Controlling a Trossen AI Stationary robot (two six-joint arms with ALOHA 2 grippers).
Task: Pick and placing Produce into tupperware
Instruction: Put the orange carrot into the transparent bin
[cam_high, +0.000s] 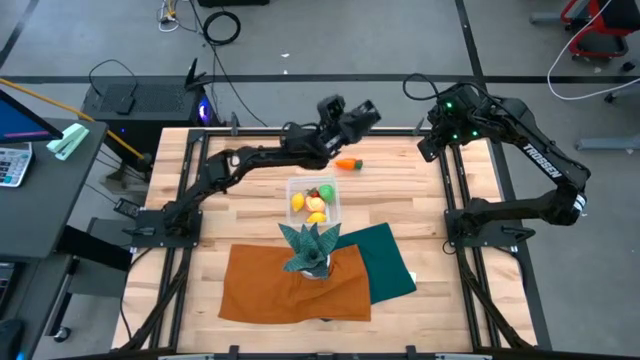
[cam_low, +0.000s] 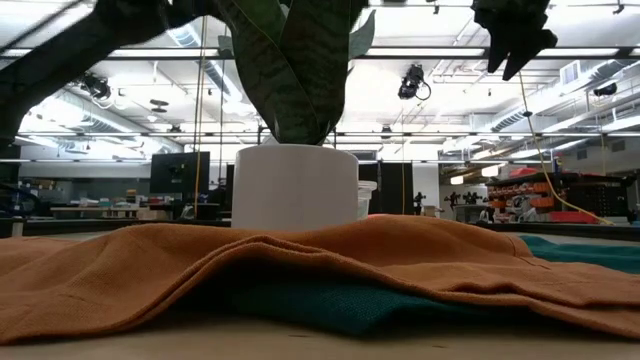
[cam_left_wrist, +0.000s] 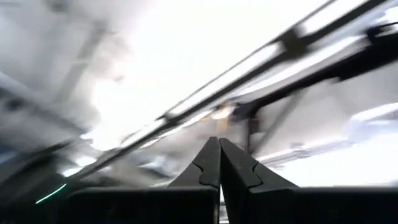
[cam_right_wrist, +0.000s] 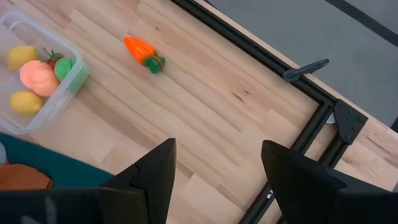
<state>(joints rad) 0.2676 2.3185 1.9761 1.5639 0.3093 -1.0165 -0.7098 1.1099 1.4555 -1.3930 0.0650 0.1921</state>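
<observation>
**Carrot alone on the counter, other produce in the tub**

The wooden counter (cam_high: 400, 190) carries an orange cloth (cam_high: 290, 285) at its near side, overlapping a dark green cloth (cam_high: 385, 260). A teal spiky plant (cam_high: 310, 245) in a white pot (cam_low: 295, 185) stands on the cloths, just beside the near end of the tupperware.

The left arm reaches across the far part of the counter, and the left end effector (cam_high: 365, 112) is raised above the far edge, its fingers (cam_left_wrist: 208, 165) pressed together on nothing. The right arm is folded at the counter's far right corner; the right end effector (cam_right_wrist: 217, 171) hangs there with its fingers spread and nothing between them.

The clear tupperware (cam_high: 335, 205) sits mid-counter and holds several pieces of produce: two yellow pieces (cam_right_wrist: 22, 57), an orange-pink piece (cam_right_wrist: 37, 76), a green piece (cam_right_wrist: 64, 68) and a red one that is only partly seen. The toy carrot (cam_high: 347, 163) lies on bare wood just beyond the tupperware's far end, apart from it, below the left end effector.
</observation>
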